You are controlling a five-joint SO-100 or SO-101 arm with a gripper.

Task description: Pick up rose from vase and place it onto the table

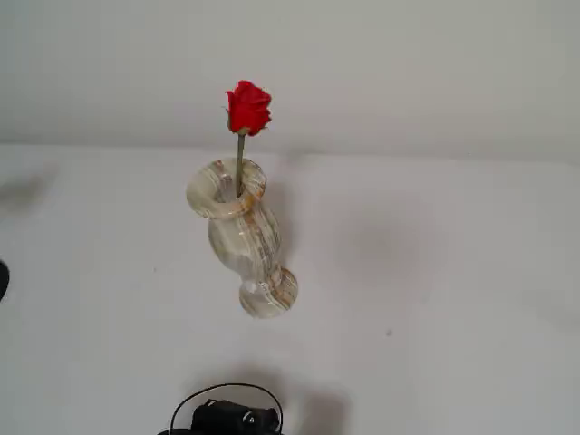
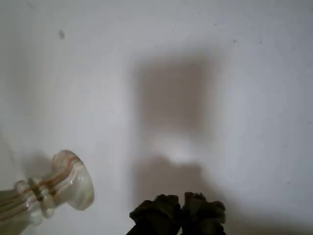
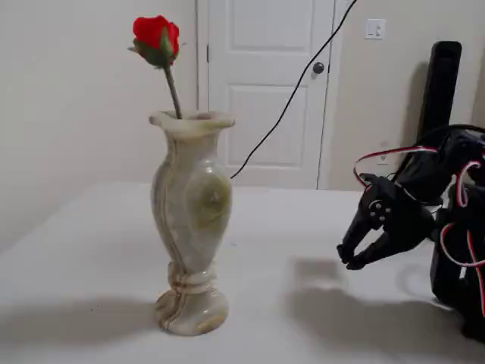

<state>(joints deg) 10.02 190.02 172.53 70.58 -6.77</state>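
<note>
On the white table (image 3: 91,250), nothing's been picked up yet, so the whole job looks like it's still ahead.
The vase (image 3: 189,220) stands upright, and the rose (image 3: 155,34) is sitting in it with its stem down the neck and the bud above the rim. The gripper (image 3: 348,260) hangs low over bare table, well off to the vase's right in that fixed view, with its jaws pretty much together and holding nothing.

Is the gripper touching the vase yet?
Apart. A fixed view shows the gripper hanging well to the right of the vase, with bare table between them; the rose sits untouched.
</note>
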